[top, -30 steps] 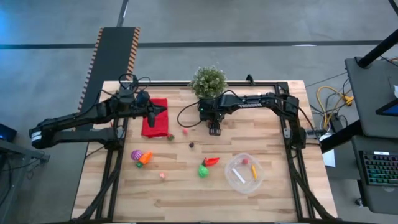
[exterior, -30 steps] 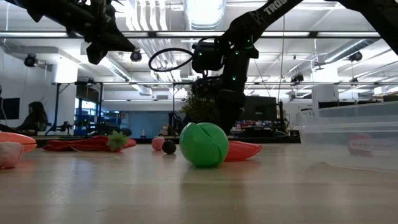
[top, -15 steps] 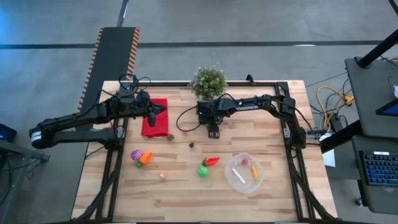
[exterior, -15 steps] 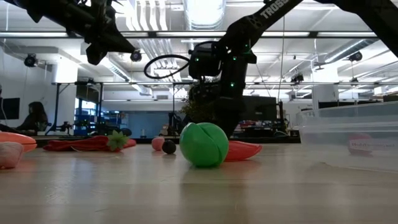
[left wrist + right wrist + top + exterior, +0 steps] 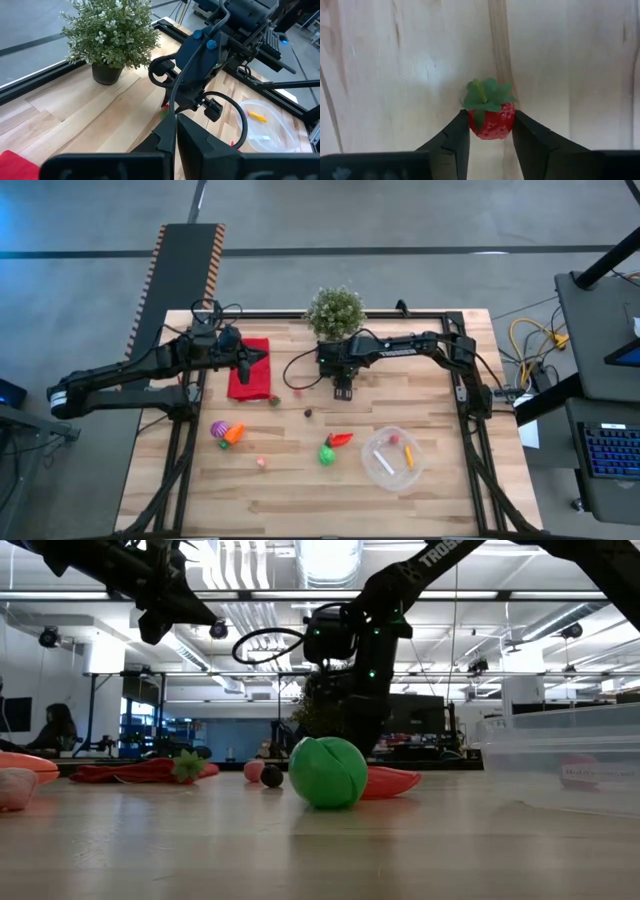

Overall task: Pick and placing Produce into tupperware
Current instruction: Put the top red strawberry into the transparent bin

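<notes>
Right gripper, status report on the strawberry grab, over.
Right gripper shut on the strawberry, above the table near the potted plant. Left gripper shut, over the red cloth. Tupperware unobstructed.

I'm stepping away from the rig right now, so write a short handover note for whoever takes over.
Right gripper: shut on a strawberry, near the potted plant.
Left gripper: shut, over the red cloth.
Done: the tupperware holds a yellow and a red piece.
Left: green ball, red pepper, the purple and orange pieces, plus small bits still on the table.
</notes>
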